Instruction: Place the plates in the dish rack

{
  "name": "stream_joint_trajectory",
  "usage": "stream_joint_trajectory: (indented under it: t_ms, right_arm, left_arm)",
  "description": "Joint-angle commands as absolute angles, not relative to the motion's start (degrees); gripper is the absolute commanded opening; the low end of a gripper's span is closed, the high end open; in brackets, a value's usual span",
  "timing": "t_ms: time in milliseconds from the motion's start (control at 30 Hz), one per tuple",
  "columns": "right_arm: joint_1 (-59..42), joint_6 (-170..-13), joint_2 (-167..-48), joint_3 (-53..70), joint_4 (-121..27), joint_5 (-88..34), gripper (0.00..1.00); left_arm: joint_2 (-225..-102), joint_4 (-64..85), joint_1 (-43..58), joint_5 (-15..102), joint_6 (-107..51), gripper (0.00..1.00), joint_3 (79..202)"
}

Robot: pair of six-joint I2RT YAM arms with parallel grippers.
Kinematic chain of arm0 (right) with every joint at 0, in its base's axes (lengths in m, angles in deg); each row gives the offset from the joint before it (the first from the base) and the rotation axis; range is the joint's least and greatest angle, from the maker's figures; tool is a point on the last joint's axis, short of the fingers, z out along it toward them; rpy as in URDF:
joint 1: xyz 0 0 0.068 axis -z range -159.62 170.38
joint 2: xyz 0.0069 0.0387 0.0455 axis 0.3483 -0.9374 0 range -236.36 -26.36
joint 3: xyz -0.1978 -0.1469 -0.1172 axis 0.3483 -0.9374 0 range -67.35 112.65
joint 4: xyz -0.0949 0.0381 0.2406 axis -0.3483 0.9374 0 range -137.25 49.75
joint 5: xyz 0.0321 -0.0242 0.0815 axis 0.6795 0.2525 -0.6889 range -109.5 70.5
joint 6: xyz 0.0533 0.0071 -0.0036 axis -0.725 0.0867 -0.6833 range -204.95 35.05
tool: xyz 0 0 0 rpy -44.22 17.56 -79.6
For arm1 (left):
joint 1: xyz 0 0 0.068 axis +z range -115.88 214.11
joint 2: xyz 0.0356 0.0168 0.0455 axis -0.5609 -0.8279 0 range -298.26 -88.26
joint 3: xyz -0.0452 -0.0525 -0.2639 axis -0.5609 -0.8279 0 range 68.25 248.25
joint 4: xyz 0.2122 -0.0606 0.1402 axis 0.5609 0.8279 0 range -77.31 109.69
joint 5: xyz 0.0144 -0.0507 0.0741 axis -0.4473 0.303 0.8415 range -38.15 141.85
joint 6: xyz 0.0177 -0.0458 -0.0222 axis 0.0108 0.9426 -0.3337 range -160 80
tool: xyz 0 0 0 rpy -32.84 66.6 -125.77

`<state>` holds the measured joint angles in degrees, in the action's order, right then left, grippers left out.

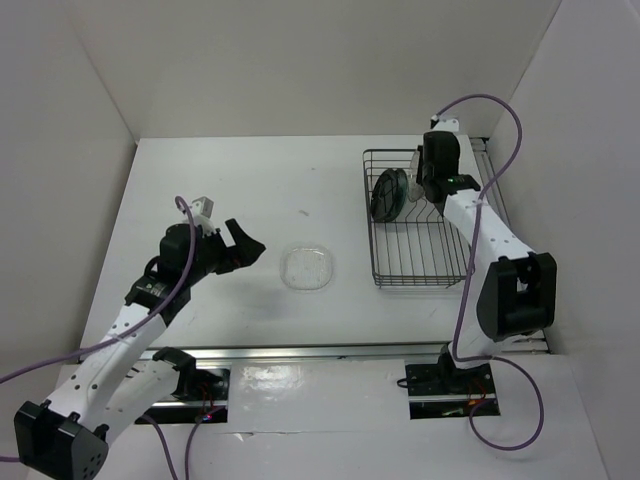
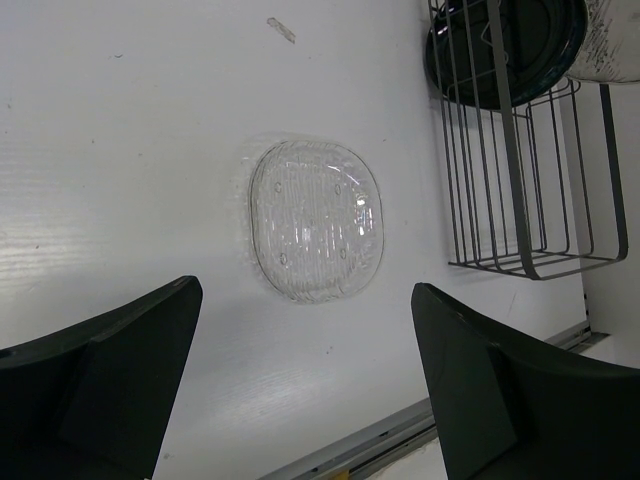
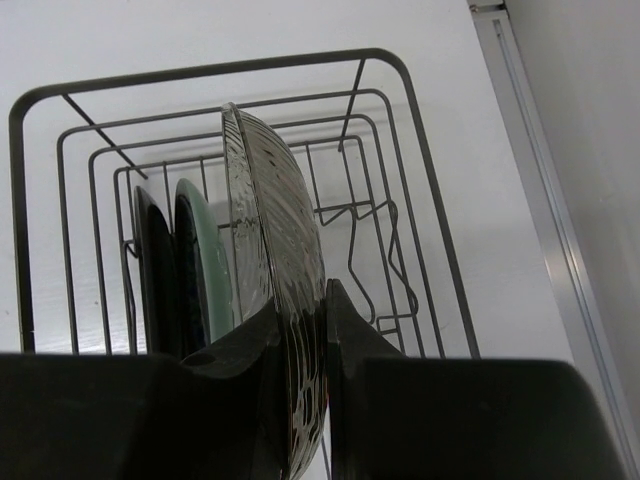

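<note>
The right tool [image 3: 300, 335] is pinched tight on the edge of a clear glass plate [image 3: 272, 220]. It holds that plate up on its edge inside the dish rack [image 1: 420, 283], at the far end of the rack. Two more plates stand on their edges just beside it. A blue-green plate [image 3: 207, 260] is next to the glass one, and a black plate [image 3: 155, 265] is on the other side of that. I cannot tell if the clear glass plate sits on the rack's wires or is just above them. The dish rack sits on the right side of the white bench [image 1: 200, 180]. The second glass plate [image 1: 307, 267] lies flat on the bench near the middle, to the left of the rack and not touching it. The left tool [image 1: 238, 243] is spread wide with nothing in it. It hangs over the bench to the left of the second glass plate. In the left wrist view that plate shows between the two dark fingers [image 2: 120, 380], farther out.
</note>
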<state>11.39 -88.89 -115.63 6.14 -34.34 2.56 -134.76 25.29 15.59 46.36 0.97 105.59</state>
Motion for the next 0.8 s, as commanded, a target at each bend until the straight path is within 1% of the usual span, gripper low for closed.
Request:
stream_joint_trajectory:
  t_ms: [0,300,400,433,500,533,567,600,667,733,767]
  right_arm:
    - [11.68,-89.52,-116.79,5.86,-37.41,2.03,0.02]
    - [12.21,-90.05,-119.34,5.34,-37.41,2.65,0.04]
    - [12.21,-90.05,-119.87,5.34,-37.94,2.65,0.09]
    - [12.21,-90.05,-119.87,5.34,-37.94,2.65,0.12]
    - [12.21,-90.66,-120.40,5.34,-37.94,2.65,0.26]
    - [12.21,-90.66,-120.40,5.34,-37.94,2.04,0.30]
    - [12.21,-90.66,-120.40,5.34,-37.94,2.03,0.41]
    - [12.21,-90.66,-120.40,5.34,-37.94,2.03,0.46]
    - [12.21,-90.66,-120.40,5.34,-37.94,2.03,0.48]
    - [12.21,-90.66,-120.40,5.34,-37.94,2.03,0.56]
    - [12.82,-90.66,-120.40,5.34,-38.46,2.03,0.57]
  left_arm:
    - [-133.44,24.47,15.48,45.44,1.48,1.00,106.57]
    - [-132.91,24.47,15.48,45.44,1.48,1.00,106.57]
    - [-132.91,24.47,15.48,45.44,1.48,0.99,106.57]
    - [-132.39,24.47,15.48,45.44,1.48,0.99,106.57]
    - [-132.38,24.47,15.48,45.44,1.48,0.99,106.57]
    - [-132.38,24.99,15.48,45.44,1.48,0.99,106.57]
    - [-132.38,25.00,15.48,45.44,1.48,0.99,106.57]
    - [-132.38,25.00,15.48,45.44,1.48,0.99,106.57]
    - [-132.38,25.00,15.48,45.44,1.48,0.99,106.57]
    - [-132.38,25.00,15.48,45.44,1.48,0.99,106.57]
    - [-132.38,25.00,15.48,45.44,1.48,0.99,106.57]
